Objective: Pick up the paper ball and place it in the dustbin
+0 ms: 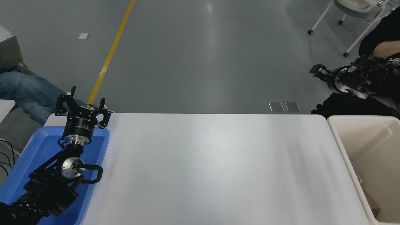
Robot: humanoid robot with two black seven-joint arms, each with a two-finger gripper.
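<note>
The cream-white dustbin (338,134) stands at the table's right end, partly cut off by the picture's edge. The paper ball is not in view. A tan-brown scrap (372,210) lies at the dustbin's bottom by the near wall. My right gripper (316,70) is raised high above the dustbin's far left corner and points left; it is seen side-on and small. My left gripper (82,103) is open and empty, parked level, pointing to the far side, over the far end of the blue tray at the lower left.
A shallow blue tray (40,147) lies under the left arm at the table's left end. A person in black (386,34) sits behind the right arm. Another person's jeans-clad legs (25,90) are at the far left. A wheeled chair (350,9) stands at the top right.
</note>
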